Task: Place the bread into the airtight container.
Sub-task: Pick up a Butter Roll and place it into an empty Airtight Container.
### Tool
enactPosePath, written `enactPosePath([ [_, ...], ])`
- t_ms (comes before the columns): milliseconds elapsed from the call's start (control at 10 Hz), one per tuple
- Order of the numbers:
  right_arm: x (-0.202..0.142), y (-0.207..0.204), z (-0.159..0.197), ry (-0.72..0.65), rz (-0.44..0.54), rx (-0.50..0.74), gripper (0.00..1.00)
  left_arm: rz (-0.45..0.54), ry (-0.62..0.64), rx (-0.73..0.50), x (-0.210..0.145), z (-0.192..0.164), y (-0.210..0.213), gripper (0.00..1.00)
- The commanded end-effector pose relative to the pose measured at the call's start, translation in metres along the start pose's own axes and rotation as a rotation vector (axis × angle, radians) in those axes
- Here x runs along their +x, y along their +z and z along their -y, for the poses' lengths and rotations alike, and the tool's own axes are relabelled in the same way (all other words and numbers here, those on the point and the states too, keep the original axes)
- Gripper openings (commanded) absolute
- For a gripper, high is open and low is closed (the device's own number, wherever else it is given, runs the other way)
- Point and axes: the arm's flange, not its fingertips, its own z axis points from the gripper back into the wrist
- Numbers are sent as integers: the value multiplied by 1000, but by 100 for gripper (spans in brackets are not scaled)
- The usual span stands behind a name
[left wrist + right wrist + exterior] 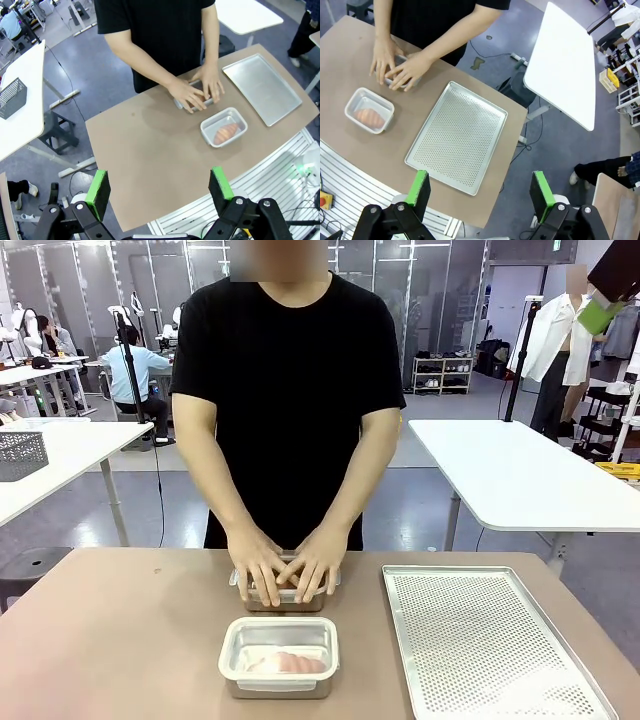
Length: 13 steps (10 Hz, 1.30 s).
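We've got both grippers raised well above the brown table [120,640]: left gripper [159,192] has its green-padded fingers spread wide with nothing between them, right gripper [481,192] same, wide apart and empty. Nearest on the table sits a clear rectangular plastic container with rounded corners [279,655], lid off, with one golden-brown croissant [288,663] lying inside it. Just right of it, not touching, a perforated silver metal baking tray [490,640] lies flat and bare. Just beyond the open container, a second container [285,597] sits under both the person's hands [287,567], which press flat on its top; we can't tell what's inside it. The person in a black t-shirt [290,390] stands at the far edge. White tables [520,475] stand farther back.
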Motion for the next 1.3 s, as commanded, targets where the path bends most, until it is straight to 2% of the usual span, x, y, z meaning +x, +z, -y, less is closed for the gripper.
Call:
enactPosePath([
  [0, 0, 0, 1, -7, -3, -8, 100, 10, -4, 3, -1, 3, 6, 100],
  [1200, 0, 0, 1, -7, -3, -8, 100, 10, -4, 3, -1, 3, 6, 100],
])
